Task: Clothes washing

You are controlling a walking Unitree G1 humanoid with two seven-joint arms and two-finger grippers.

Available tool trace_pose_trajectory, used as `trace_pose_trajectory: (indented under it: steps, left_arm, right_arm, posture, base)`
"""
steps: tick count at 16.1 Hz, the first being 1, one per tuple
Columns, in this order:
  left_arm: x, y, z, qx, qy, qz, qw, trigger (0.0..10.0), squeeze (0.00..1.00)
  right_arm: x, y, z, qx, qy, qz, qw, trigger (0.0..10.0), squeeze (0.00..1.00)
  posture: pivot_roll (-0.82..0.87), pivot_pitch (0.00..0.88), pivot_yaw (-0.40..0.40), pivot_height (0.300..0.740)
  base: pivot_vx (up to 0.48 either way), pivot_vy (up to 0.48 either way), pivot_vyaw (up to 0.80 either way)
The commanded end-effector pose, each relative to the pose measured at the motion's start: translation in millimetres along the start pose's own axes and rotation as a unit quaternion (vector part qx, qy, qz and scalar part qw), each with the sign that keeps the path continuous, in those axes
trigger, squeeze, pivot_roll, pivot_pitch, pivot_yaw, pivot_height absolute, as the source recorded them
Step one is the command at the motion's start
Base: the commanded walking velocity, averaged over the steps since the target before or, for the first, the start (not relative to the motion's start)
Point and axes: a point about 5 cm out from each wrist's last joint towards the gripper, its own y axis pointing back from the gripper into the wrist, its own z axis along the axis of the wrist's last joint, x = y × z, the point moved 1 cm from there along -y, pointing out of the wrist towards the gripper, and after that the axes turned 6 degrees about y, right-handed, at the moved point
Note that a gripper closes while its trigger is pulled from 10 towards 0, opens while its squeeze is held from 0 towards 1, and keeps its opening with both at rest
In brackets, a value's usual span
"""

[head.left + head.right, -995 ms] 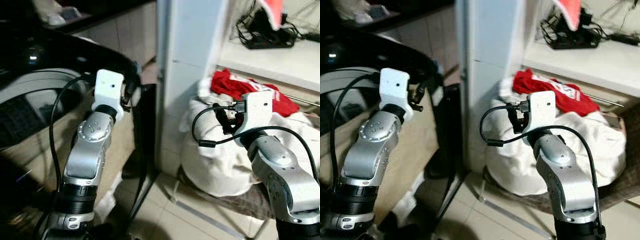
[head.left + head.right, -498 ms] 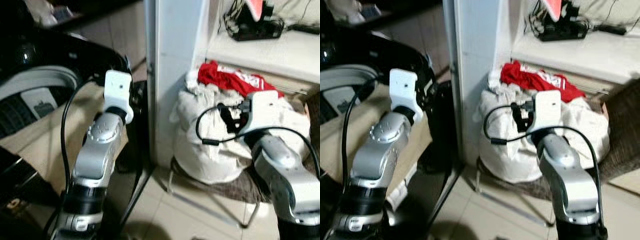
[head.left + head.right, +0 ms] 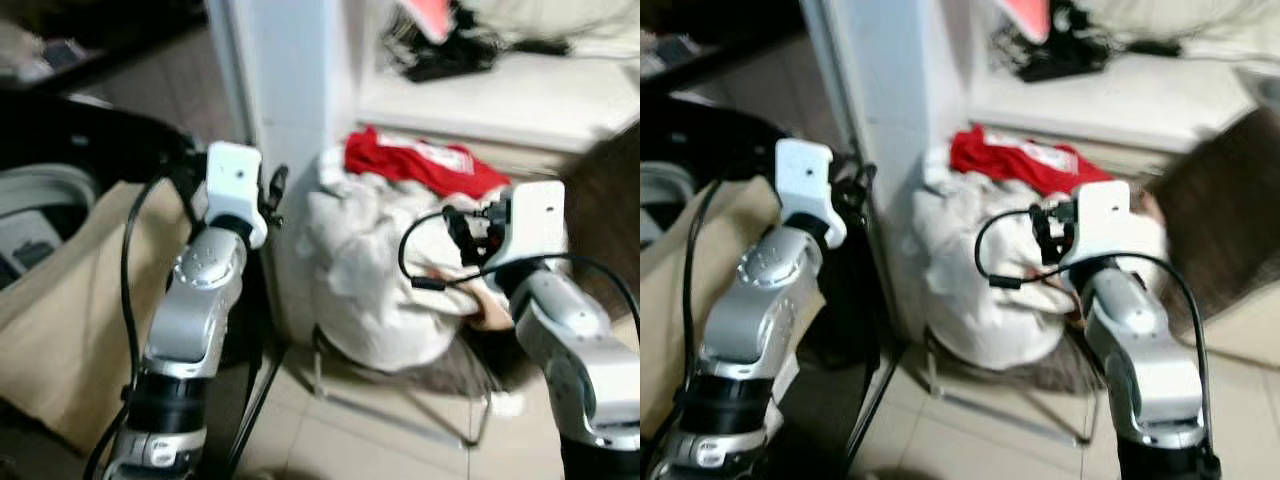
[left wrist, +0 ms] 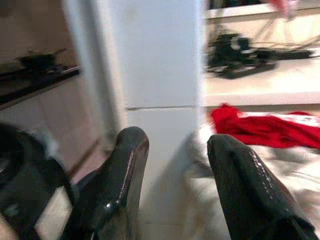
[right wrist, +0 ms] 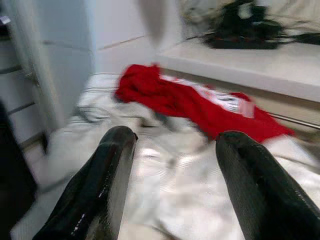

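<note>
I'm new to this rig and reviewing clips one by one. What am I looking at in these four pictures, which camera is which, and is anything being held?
This is a humanoid robot with two silver arms, each ending in an end effector of two long black fingers. The two wide pictures come from its head camera, looking down; the two close ones look along each wrist's fingers. Before it, beside a white pillar, sits a heap of white laundry on a thin metal stand, with a red garment on top. A white shelf behind carries black cables. The left end effector is raised near the pillar; the right end effector faces the laundry. Both are open and hold nothing. The pictures are somewhat blurred.
</note>
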Motion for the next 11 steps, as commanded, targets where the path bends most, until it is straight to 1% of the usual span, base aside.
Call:
trace_pose_trajectory:
  steps: [1,3,4,5,8,11]
  left_arm:
    - [5.4,-0.1,3,-0.004,-0.005,0.014,1.0,10.0,0.0]
    - [8.5,0.9,3,-0.007,-0.009,0.026,1.0,10.0,0.0]
    - [11.5,1.6,4,-0.011,-0.011,0.036,0.999,10.0,0.0]
    - [13.7,2.3,6,-0.015,-0.012,0.041,0.999,10.0,0.0]
    - [18.8,4.9,8,-0.019,-0.018,0.051,0.998,10.0,0.0]
    - [20.2,6.2,8,-0.018,-0.02,0.056,0.998,10.0,0.0]
  right_arm:
    - [1.9,-0.6,5,-0.009,0.004,0.006,1.0,10.0,0.0]
    - [4.6,-1.1,7,-0.012,0.029,0.028,0.999,10.0,0.0]
    - [9.6,-0.6,9,-0.015,0.046,0.05,0.998,10.0,0.0]
    - [11.7,-0.6,9,-0.018,0.052,0.057,0.997,10.0,0.0]
    - [16.0,-0.3,10,-0.025,0.051,0.07,0.996,10.0,0.0]
    - [20.0,2.4,11,-0.036,0.051,0.086,0.994,10.0,0.0]
  posture:
    - [-0.12,0.0,0.006,0.74]
    - [-0.11,0.0,0.002,0.74]
    - [-0.11,0.0,-0.002,0.74]
    - [-0.11,0.0,-0.005,0.74]
    - [-0.1,0.0,-0.01,0.74]
    - [-0.1,0.0,-0.007,0.74]
  base:
    - [0.326,0.0,0.0]
    - [0.324,0.0,0.0]
    - [0.319,0.0,0.8]
    - [0.326,0.0,0.8]
    - [0.325,0.0,0.8]
    - [0.325,0.0,0.0]
